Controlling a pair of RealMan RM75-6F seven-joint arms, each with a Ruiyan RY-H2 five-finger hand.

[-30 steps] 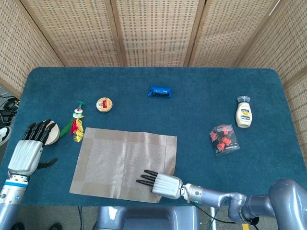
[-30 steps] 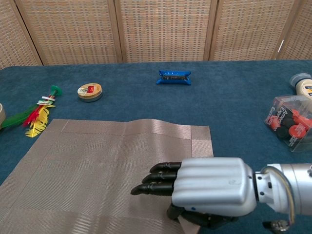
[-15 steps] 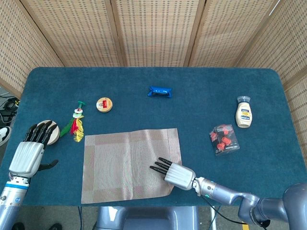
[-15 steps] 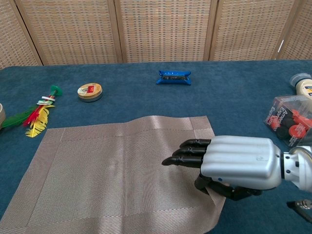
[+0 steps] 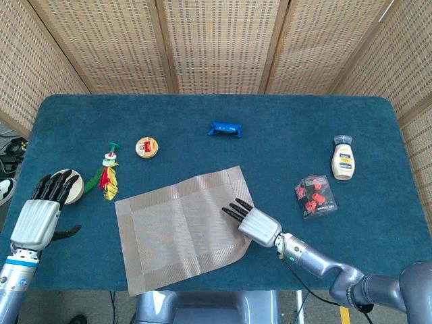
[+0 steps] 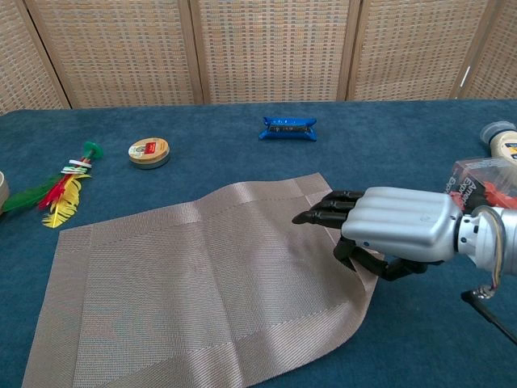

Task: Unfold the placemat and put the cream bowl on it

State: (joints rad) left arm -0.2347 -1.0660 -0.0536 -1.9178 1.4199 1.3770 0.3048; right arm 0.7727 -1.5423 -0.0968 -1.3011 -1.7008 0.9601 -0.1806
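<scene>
A blue-carpeted table (image 5: 283,128) is filling both views, with woven wicker screens (image 5: 216,44) standing behind it. The beige placemat (image 5: 179,226) is lying unfolded and skewed on the near middle of the table, its right edge rippling up. The right hand (image 6: 388,230) is gripping that right edge, fingers (image 6: 323,212) lying on top and the thumb tucked beneath, the arm reaching in from the lower right. The left hand (image 5: 42,212) is hovering at the table's left edge, fingers extended together, thumb apart, holding nothing. Its fingertips are pointing at the cream bowl (image 5: 73,189), which is sitting just beyond them, well apart from the mat; its contents cannot be made out. A clear box (image 5: 316,197) is holding red pieces at right, near a mayonnaise bottle (image 5: 343,160). Farther back are lying a blue packet (image 5: 225,129), a feathered shuttlecock (image 5: 108,175) and a round tin (image 5: 146,148).
</scene>
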